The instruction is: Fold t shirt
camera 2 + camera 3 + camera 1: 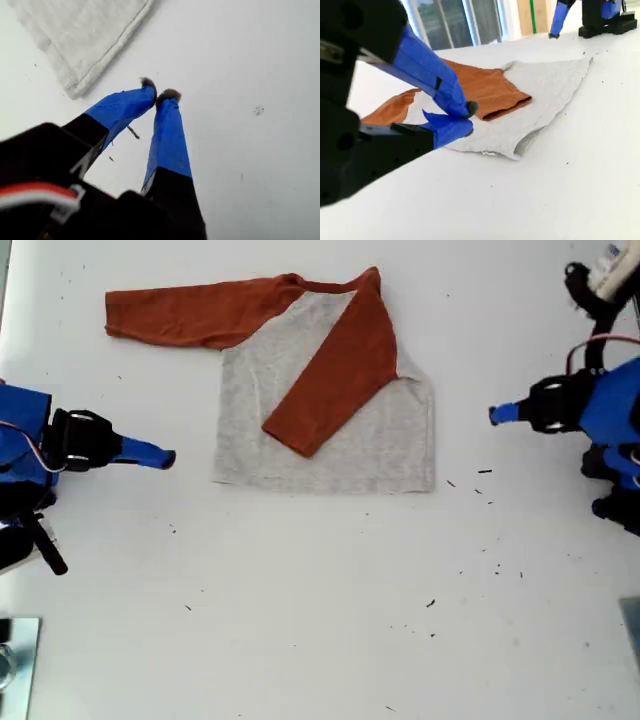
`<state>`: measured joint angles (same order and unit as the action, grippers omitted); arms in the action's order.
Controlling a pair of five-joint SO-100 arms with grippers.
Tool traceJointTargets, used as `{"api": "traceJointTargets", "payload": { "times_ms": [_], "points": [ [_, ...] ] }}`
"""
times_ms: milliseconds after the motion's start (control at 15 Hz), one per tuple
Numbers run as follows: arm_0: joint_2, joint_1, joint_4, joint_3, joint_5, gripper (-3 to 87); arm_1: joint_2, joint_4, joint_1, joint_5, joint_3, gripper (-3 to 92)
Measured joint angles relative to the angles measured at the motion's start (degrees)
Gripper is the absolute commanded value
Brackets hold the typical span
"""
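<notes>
Both tools are empty, with their blue-taped fingers drawn together. On my first tool [159,92] the tips are all but touching, with only a sliver of white worktop [320,620] showing between them and nothing held. It sits at the exterior view's right [495,415], apart from the t shirt [380,440], and its own camera catches a hemmed grey corner of the cloth [85,35] a little beyond the fingertips. My second tool [469,120] also has its tips closed on nothing. It sits at the exterior view's left [168,458], near the shirt's side edge but clear of it. The t shirt lies flat on the worktop between the two arms, with the grey body spread out and the hem toward the exterior view's bottom. One rust-orange sleeve is folded diagonally across the grey body. The other sleeve stretches straight out toward the exterior view's left. Small dark specks dot the worktop below the hem.
</notes>
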<state>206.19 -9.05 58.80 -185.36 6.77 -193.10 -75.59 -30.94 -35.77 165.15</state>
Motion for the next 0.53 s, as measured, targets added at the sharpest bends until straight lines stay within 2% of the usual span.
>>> {"api": "traceJointTargets", "payload": {
  "times_ms": [133,267,333,467,533],
  "points": [
    [-2.4,0.4,-3.5,0.4,-5.9,-0.4,-5.0,-0.3,1.1,2.4,6.7,3.5],
    [-17.2,1.8,-2.9,9.5,-15.5,-0.4,-6.5,-0.6,1.8,3.1,8.6,3.5],
    [-29.4,1.2,1.9,18.5,-17.5,-0.4,-6.7,-0.6,1.7,2.9,8.6,3.5],
    [-51.0,-6.9,16.7,41.8,-16.2,5.1,-6.7,-0.6,1.8,2.8,8.8,3.5],
    [-56.2,-14.6,19.9,50.0,-10.1,19.2,-6.7,-0.6,1.8,2.8,8.9,3.5]
  ]
}}
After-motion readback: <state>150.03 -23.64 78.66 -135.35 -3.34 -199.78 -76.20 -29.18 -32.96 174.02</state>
